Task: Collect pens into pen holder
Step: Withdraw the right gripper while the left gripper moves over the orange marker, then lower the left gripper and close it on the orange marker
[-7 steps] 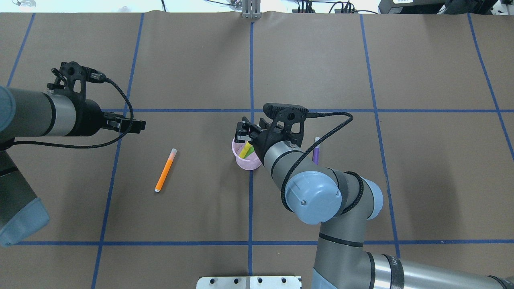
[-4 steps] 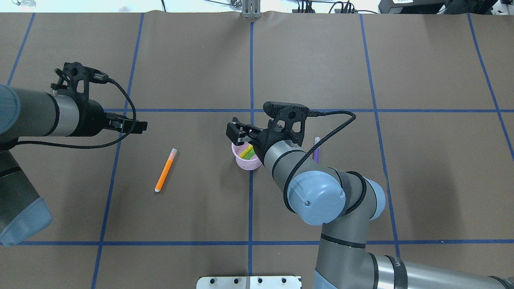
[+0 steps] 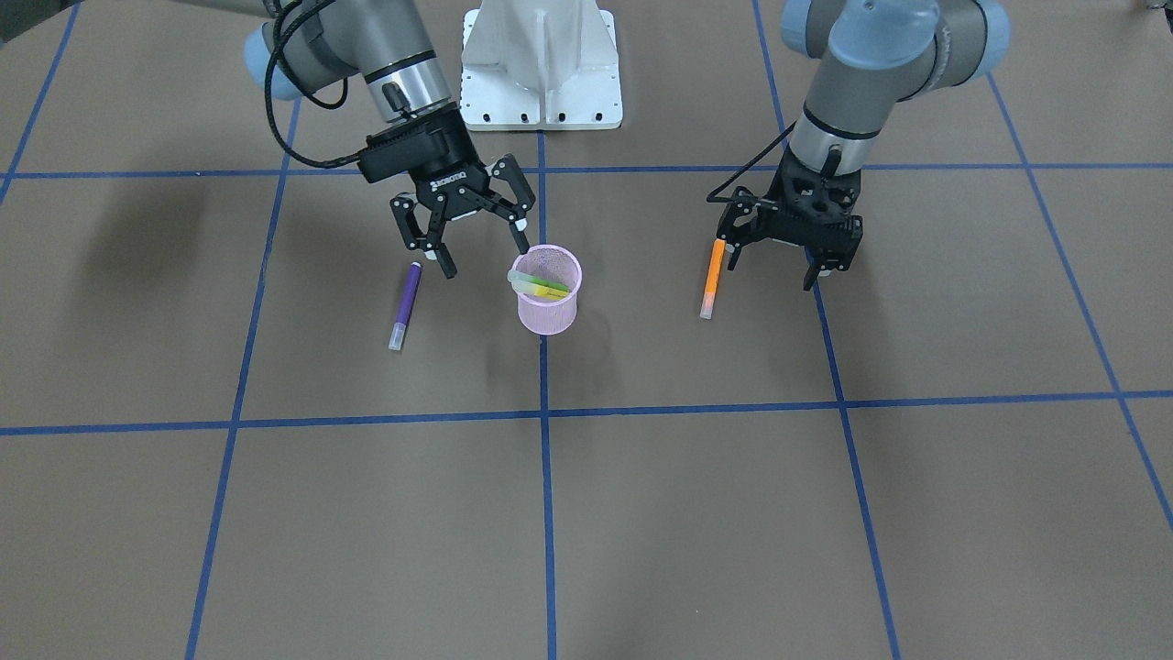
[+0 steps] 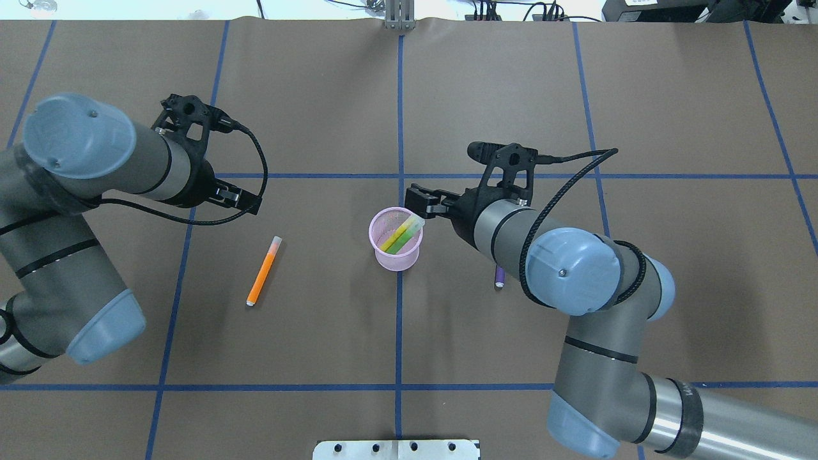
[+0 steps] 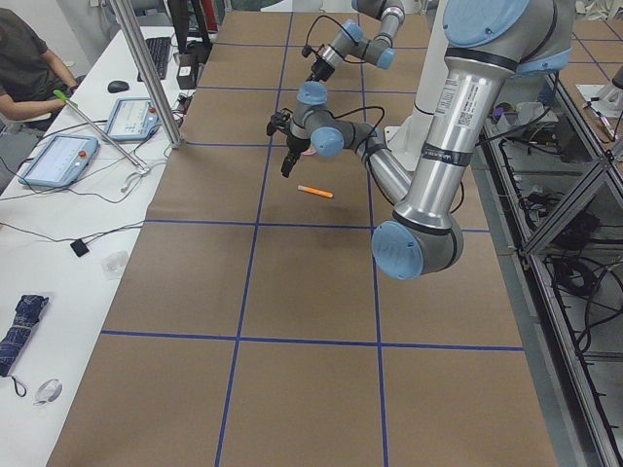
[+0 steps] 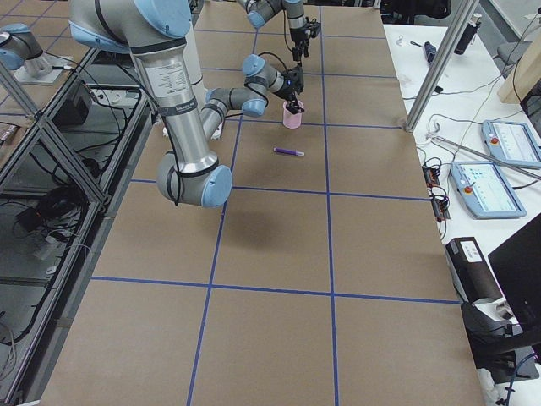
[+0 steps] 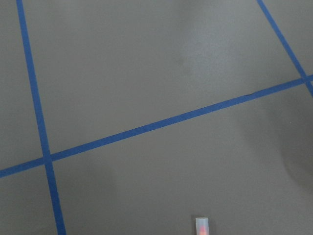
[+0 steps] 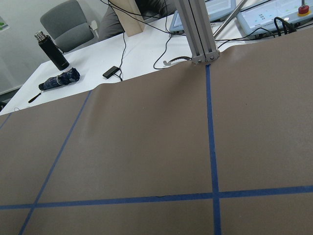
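Observation:
The pink mesh pen holder [image 4: 376, 225] stands upright at the table's middle, and the green pen [image 4: 401, 234] leans inside it. My right gripper [image 4: 423, 201] is open and empty, just right of the holder's rim; it also shows in the front-facing view [image 3: 486, 259]. The purple pen [image 3: 404, 304] lies on the table beside it and is mostly hidden under my right arm in the overhead view [image 4: 499, 277]. The orange pen [image 4: 263, 271] lies left of the holder. My left gripper [image 4: 246, 201] is open and empty above the table, near the orange pen's pale cap end [image 7: 201, 226].
The table is brown paper crossed by blue tape lines [image 4: 399, 319]. The robot's white base plate [image 3: 541, 55] sits at the near edge. Operators' desks with tablets [image 6: 490, 186] lie beyond the far edge.
The green pen left my right gripper and dropped into the holder. The right gripper opened and drew back to the right. My left arm swung round, bringing its gripper slightly closer to the orange pen.

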Action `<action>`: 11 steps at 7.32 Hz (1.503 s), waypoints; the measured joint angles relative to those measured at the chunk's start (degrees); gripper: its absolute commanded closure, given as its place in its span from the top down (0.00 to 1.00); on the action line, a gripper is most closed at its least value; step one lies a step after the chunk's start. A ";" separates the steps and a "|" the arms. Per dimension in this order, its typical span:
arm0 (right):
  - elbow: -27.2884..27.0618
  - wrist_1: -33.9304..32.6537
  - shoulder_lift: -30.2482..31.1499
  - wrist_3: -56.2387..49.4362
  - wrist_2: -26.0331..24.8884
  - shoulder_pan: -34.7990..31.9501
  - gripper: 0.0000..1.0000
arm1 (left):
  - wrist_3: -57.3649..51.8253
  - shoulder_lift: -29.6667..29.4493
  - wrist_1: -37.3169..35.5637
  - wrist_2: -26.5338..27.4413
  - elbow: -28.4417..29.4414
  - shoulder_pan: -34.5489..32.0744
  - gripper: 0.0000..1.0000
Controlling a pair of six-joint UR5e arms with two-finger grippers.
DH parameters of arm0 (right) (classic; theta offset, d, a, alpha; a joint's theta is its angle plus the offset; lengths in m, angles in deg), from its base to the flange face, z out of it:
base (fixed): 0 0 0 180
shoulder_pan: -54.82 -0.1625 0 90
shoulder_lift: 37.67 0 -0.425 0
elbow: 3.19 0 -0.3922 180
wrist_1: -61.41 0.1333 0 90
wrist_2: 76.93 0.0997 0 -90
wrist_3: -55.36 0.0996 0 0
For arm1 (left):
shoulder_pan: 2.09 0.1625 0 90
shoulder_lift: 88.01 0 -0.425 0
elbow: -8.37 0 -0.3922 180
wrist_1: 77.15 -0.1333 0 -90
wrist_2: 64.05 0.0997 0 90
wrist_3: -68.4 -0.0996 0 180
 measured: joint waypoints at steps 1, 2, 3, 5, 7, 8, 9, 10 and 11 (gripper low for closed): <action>-0.45 0.00 2.11 -0.21 6.96 -3.63 0.98 | -3.75 -1.58 -1.46 -3.27 2.94 0.43 0.95; -0.55 -0.03 3.86 -0.57 14.83 -7.90 0.98 | -6.52 -2.85 -2.31 -6.70 5.91 0.65 0.95; -0.50 -0.04 5.49 -0.97 23.40 -12.67 0.98 | -7.91 -4.34 -4.01 -9.97 8.02 0.76 0.94; -0.39 -0.17 8.91 -2.86 36.63 -20.71 0.98 | -8.72 -6.10 -7.71 -14.18 9.99 0.84 0.86; -0.25 -0.28 12.15 -6.62 44.99 -26.56 0.98 | -9.00 -6.96 -8.61 -15.25 12.65 0.86 0.87; -0.21 -0.29 13.19 -7.67 47.56 -28.32 0.98 | -9.00 -7.74 -8.71 -15.53 13.99 0.94 0.87; -0.19 -0.26 13.62 -8.14 48.74 -29.07 0.98 | -8.98 -8.64 -8.72 -15.64 15.39 1.22 0.86; -0.17 -0.24 13.78 -8.34 49.19 -29.34 0.98 | -8.97 -9.45 -8.72 -15.64 16.67 1.68 0.82; -0.15 -0.23 13.79 -8.41 49.37 -29.40 0.98 | -8.97 -9.87 -8.72 -15.60 17.34 2.04 0.78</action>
